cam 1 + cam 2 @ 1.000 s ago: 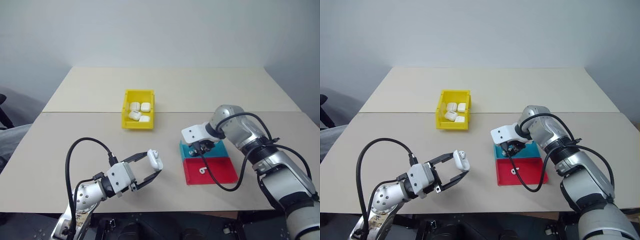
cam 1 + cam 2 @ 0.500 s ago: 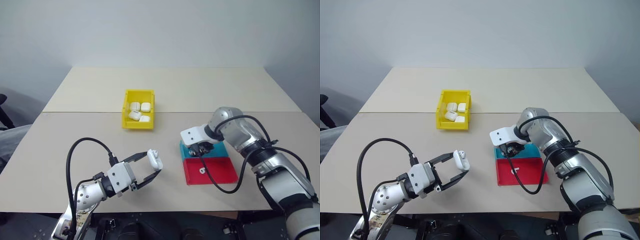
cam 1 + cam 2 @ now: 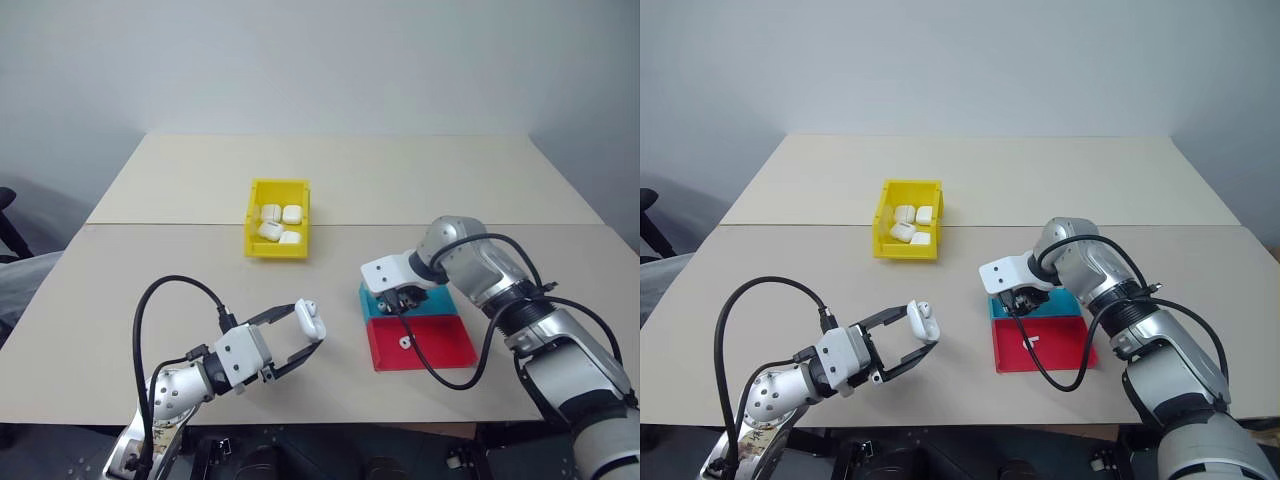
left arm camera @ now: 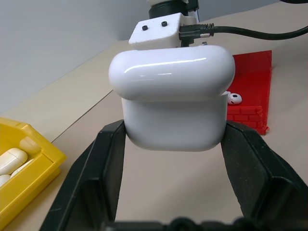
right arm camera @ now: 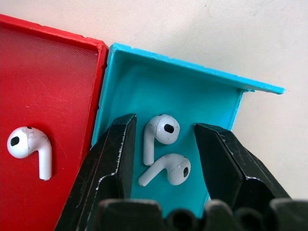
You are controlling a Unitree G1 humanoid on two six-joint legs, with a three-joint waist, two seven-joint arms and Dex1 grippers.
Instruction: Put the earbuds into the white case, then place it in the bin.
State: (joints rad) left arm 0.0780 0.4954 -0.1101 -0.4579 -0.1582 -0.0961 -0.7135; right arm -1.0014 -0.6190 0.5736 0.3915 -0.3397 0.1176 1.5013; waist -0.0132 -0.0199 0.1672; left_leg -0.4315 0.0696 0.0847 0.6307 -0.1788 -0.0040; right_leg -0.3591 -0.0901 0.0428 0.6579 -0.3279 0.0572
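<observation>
My left gripper (image 3: 307,328) is shut on the white case (image 3: 310,320), held above the table's front left with its lid slightly ajar. The left wrist view has the case (image 4: 171,96) clamped between both black fingers. My right gripper (image 3: 400,297) points down into the blue tray (image 3: 441,296). Its jaws stand open on either side of two earbuds (image 5: 161,131) (image 5: 169,170) lying on the blue floor, with a gap on each side. A third earbud (image 3: 404,342) lies in the red tray (image 3: 445,345). The yellow bin (image 3: 277,186) stands farther back, left of centre.
The bin holds several white cases (image 3: 279,224). The blue and red trays sit one behind the other at the front right. A seam runs across the beige table (image 3: 420,180) under the bin. A black cable (image 3: 440,372) loops from my right wrist over the red tray.
</observation>
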